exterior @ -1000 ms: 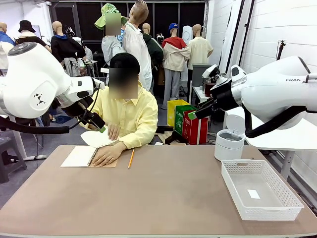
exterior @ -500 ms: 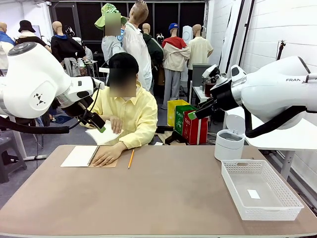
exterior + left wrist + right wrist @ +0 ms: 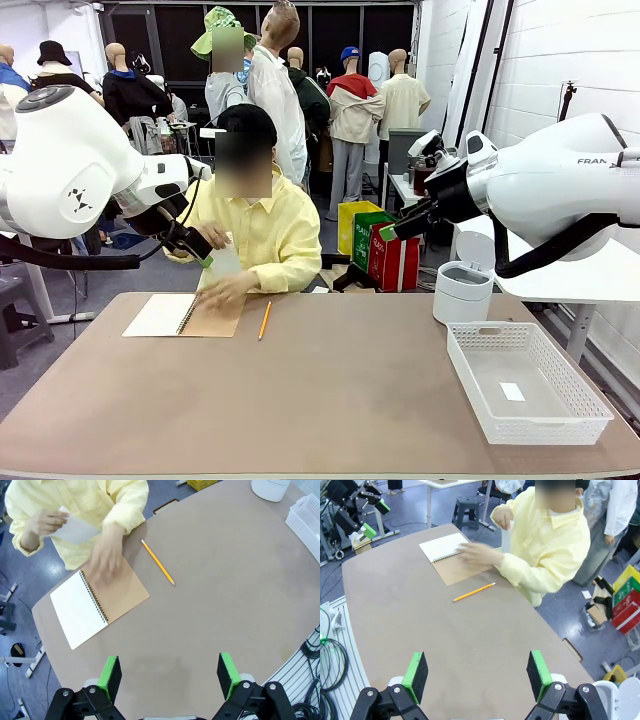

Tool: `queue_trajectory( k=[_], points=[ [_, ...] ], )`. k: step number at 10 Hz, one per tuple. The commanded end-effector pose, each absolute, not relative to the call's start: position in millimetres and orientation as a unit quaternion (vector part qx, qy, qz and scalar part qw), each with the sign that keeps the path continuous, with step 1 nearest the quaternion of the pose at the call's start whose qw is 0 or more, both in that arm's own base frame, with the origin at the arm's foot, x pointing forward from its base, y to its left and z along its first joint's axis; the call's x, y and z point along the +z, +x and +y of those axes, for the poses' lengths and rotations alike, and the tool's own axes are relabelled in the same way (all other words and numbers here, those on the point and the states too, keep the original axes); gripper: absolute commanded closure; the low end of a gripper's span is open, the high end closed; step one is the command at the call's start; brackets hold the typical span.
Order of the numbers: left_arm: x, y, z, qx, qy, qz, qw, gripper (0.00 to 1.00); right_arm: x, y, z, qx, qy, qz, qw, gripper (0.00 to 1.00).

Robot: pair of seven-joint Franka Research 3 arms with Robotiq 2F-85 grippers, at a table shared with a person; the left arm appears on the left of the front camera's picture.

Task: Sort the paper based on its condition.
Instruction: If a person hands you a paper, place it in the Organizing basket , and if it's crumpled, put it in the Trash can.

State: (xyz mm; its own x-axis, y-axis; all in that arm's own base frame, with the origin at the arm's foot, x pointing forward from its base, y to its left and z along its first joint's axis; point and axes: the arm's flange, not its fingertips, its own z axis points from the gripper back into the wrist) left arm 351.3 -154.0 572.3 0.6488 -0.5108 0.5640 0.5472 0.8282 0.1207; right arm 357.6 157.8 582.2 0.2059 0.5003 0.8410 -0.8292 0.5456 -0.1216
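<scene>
1. The left gripper [image 3: 170, 676] hangs above the left end of the table [image 3: 340, 400]. Its jaws are wide apart and hold nothing.
2. The notebook [image 3: 168, 315] lies open on the far left of the table, white page to the left and tan cover to the right. One hand [image 3: 222, 291] of the person is moving over the cover.
3. The paper [image 3: 226, 261] is one white sheet held up off the table in the person's other hand [image 3: 46, 521]. It is in front of the yellow shirt, above the notebook. I cannot tell whether it is smooth or wrinkled.
4. The pencil [image 3: 264, 320] lies just right of the notebook, not touching it.
5. The right gripper [image 3: 477, 676] is raised over the table's right side, its jaws wide apart and empty.
6. The bin [image 3: 465, 287] stands at the far right edge of the table. The basket [image 3: 466, 378] sits near it, on the robot's side, with a small white slip inside.
</scene>
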Motion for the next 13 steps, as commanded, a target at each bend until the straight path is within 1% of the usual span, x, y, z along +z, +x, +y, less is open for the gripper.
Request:
queue_trajectory(
  k=[1, 13],
  points=[
    [572.8, 351.4, -153.5, -0.292, -0.029, -0.302, 0.907, 0.00, 582.0, 357.1, 158.8, 0.442, 0.182, -0.448, 0.755, 0.00],
    [572.8, 351.4, -153.5, -0.292, -0.029, -0.302, 0.907, 0.00, 582.0, 357.1, 158.8, 0.442, 0.182, -0.448, 0.755, 0.00]
  ],
)
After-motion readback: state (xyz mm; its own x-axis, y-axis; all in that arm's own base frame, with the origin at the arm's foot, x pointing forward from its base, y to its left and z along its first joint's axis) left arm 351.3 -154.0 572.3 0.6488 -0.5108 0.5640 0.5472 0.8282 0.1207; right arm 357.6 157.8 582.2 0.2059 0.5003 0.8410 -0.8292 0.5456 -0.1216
